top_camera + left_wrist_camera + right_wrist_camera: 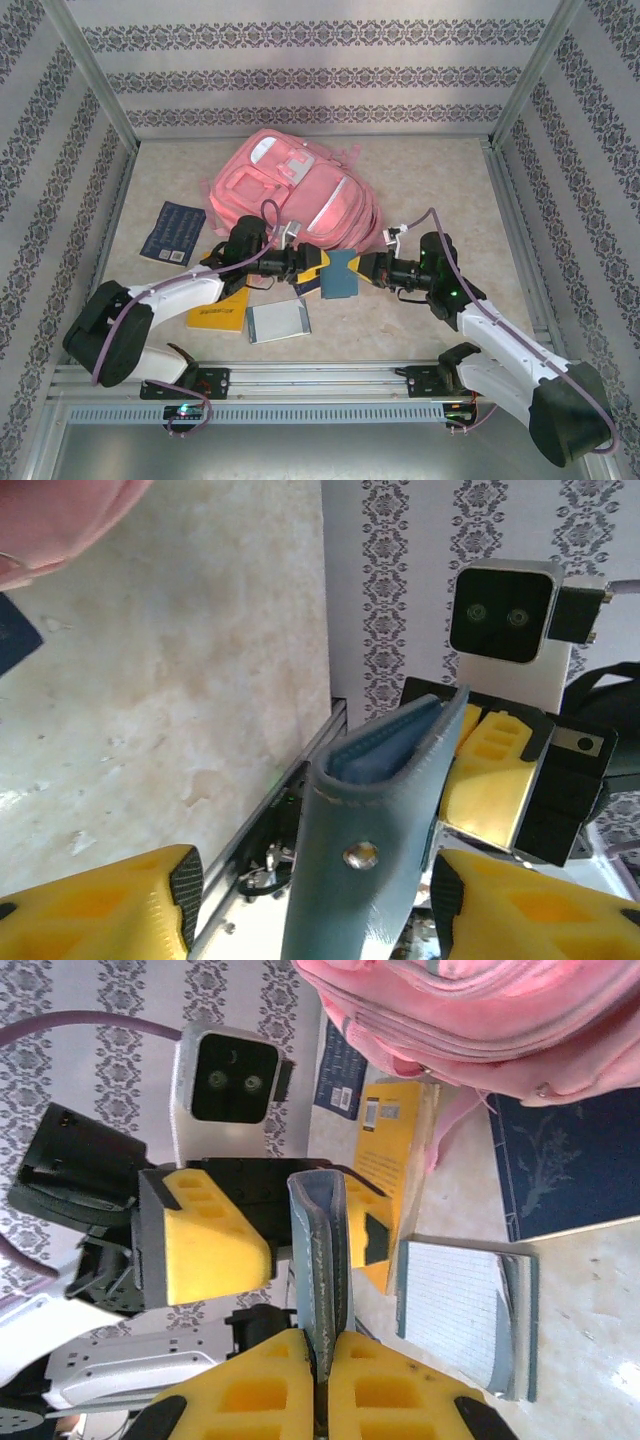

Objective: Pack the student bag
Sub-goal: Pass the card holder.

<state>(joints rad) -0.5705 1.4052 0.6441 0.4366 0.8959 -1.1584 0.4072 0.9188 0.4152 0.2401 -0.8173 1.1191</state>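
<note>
The pink student bag point(300, 190) lies flat in the upper middle of the top view. Just below it, both arms meet at a blue-green wallet point(340, 276) with a silver snap. The right gripper point(322, 1345) pinches the wallet's edge tight. The left gripper point(315, 895) is spread wide, with one finger on each side of the wallet, not touching it. The yellow book point(220, 312) at lower left has a barcode sticker and dark words that look too small to read.
</note>
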